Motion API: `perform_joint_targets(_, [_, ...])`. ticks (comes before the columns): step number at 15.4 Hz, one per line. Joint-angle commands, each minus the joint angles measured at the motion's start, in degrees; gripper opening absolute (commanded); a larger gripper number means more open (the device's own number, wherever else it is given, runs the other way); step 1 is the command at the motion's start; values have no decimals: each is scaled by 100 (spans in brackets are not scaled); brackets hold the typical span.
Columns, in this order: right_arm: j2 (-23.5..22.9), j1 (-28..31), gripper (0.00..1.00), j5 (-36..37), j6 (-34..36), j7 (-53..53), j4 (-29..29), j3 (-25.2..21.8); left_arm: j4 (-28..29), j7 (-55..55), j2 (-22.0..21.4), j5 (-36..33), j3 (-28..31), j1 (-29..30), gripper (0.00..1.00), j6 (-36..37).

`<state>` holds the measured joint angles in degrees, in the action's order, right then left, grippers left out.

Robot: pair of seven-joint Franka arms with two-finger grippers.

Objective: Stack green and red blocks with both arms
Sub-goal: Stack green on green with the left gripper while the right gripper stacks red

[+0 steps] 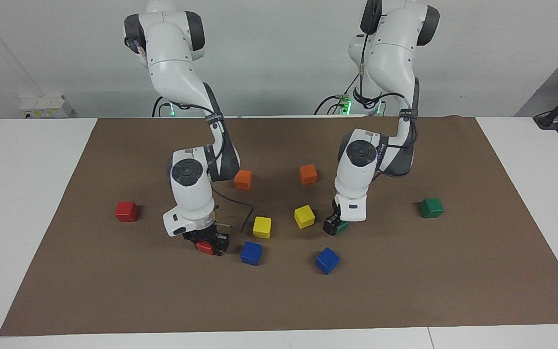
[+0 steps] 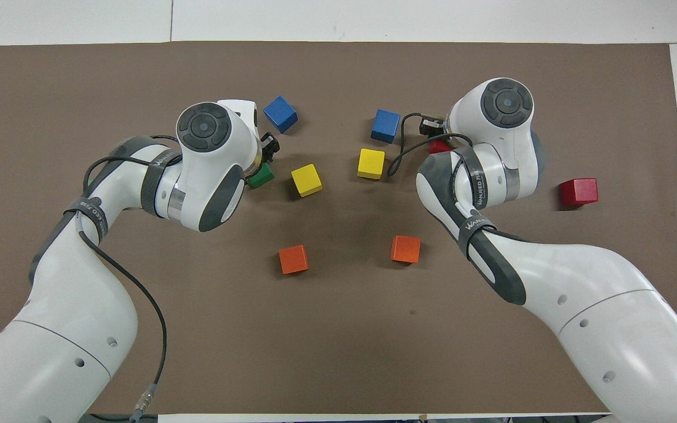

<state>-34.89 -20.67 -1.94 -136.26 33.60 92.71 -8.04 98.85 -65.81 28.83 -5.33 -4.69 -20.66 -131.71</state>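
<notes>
A red block [image 1: 205, 248] is about to be gripped low on the worktop [image 1: 405, 291] by the right gripper [image 1: 208, 245], with a blue cube [image 1: 251, 253] just beside it. A green block [image 1: 341, 227] is about to be gripped by the left gripper [image 1: 334, 226], near a yellow cube [image 1: 304, 216].
</notes>
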Motion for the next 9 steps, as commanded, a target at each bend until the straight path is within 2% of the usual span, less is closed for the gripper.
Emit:
perform_joint_targets(1, [176, 37, 0, -61, 221, 51, 117, 66, 4, -126, -114, -161, 100, -105, 0, 510])
perform_joint_targets(2, [176, 72, 0, -61, 423, 15, -24, 66, -206, -12, -175, -379, 91, -79, 0, 1002])
perform_joint_targets(3, [176, 98, 0, -61, 704, -11, -216, 66, -200, 311, -454, -512, 65, 8, 0, 1337])
perform_joint_targets(5, [298, 107, 0, -61, 1039, -299, -324, 57, 167, 1582, -1130, -382, 30, 638, 0, 1734])
perform_joint_targets(6, [516, 151, 0, -53, 1232, -588, -263, 48, 317, 2380, -1429, -155, 38, 946, 0, 1901])
perform_joint_targets(9, [1289, 502, 0, -9, 2023, -1625, 34, 4, 301, 4482, -1564, 224, 39, 1869, 0, 2149])
